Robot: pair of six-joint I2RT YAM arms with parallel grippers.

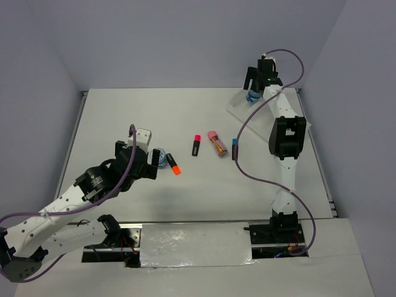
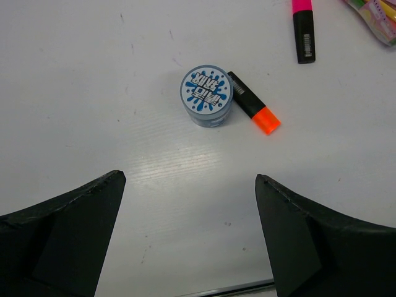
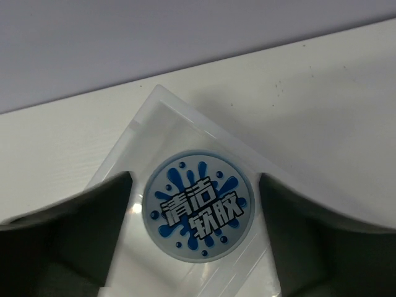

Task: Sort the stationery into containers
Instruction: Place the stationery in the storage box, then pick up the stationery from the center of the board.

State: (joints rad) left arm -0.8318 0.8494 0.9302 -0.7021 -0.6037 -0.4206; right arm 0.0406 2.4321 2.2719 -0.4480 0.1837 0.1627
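Findings, placed relative to the flat translucent-white plastic tray [image 1: 236, 107], which sits at the far right of the white desk [image 1: 124, 124].

1. Your right gripper [image 1: 256, 85] hangs directly over the tray. In the right wrist view its two dark fingers [image 3: 93, 232] stand on either side of a round blue-and-white patterned tub of cleaning gel. The jaws are spread, and a thin gap shows on each side of the tub. The tub lies flat inside the tray, printed face up, close to one corner [image 3: 154, 93]. You cannot tell from these views which compartment it is in.

2. Your left gripper [image 1: 151, 164] is well away from the tray, on the near-left side of the desk. Its jaws are spread wide with nothing between them, and its fingers [image 2: 68, 241] are above bare desk.

3. The remaining items lie on the desk outside the tray, to its near-left. From nearest the tray to farthest:
- a short black marker with a blue cap [image 1: 235, 150];
- a brownish tube with a pink cap [image 1: 216, 143];
- a short black marker with a pink cap [image 1: 196, 145];
- a short black marker with an orange cap [image 2: 253, 104];
- a second round blue patterned tub of cleaning gel.

The orange-capped marker touches the side of this second tub. The tub stands flat with its label up, just ahead of your left gripper.
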